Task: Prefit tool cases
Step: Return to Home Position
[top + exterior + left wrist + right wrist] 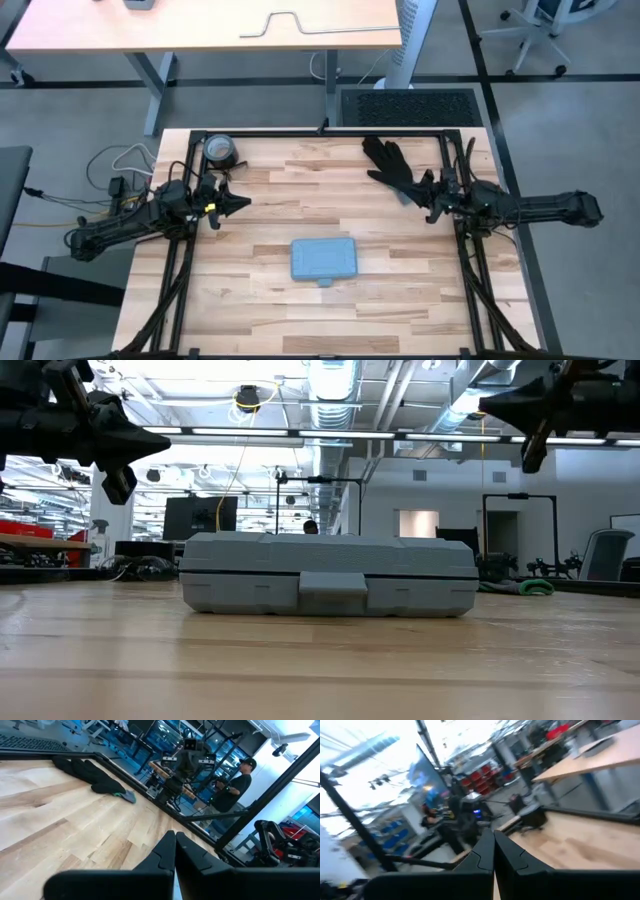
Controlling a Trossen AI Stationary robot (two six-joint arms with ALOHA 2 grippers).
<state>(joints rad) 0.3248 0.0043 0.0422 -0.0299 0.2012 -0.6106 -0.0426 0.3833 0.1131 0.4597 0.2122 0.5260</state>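
Note:
The blue-grey tool case [324,259] lies shut and flat on the wooden table, near its front middle, handle tab toward the near edge; the low view shows the case [328,575] side-on, resting on its underside. My left gripper [243,203] hovers shut above the table's left side, pointing right, well left of and beyond the case; its fingertips [175,840] meet in the left wrist view. My right gripper [416,197] hovers shut at the table's right side, pointing left, its tips [493,840] together. Neither touches anything.
A black glove [394,161] lies at the far right of the table, just beyond my right gripper. A dark tape roll [220,150] sits in the far left corner. A black frame [320,132] rims the table. A person [235,785] stands beyond the table.

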